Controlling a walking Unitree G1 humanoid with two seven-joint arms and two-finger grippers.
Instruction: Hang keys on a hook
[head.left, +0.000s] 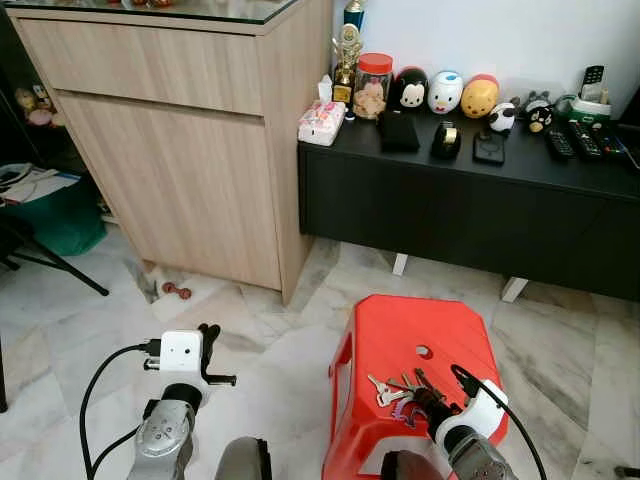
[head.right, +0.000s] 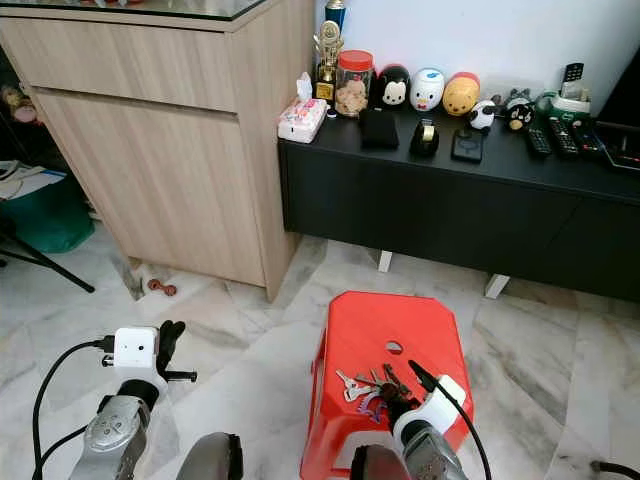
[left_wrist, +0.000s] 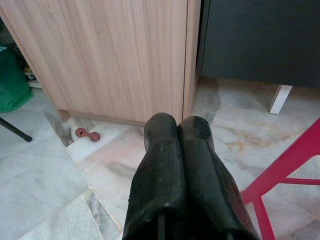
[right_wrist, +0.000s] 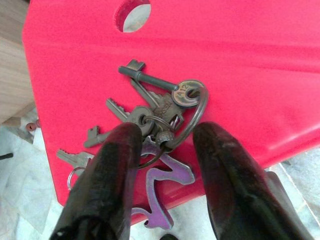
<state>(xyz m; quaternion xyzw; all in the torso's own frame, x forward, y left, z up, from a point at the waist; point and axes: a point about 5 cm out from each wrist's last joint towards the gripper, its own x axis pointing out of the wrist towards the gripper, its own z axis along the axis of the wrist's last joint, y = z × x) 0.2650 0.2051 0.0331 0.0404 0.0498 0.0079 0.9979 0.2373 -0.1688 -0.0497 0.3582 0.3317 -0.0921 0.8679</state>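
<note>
Keys lie between right gripper's parted jaws.

A home living room: marble floor, toy-topped black sideboard.

The keys are one bunch that lies flat on the top of a red plastic stool, near its front edge and just in front of the round hole in the seat. Several dull metal keys fan out from a large dark ring. One long key with a thin shaft has a round tagged head at the ring. A flat purple metal piece with a wavy outline hangs on the same bunch.
</note>
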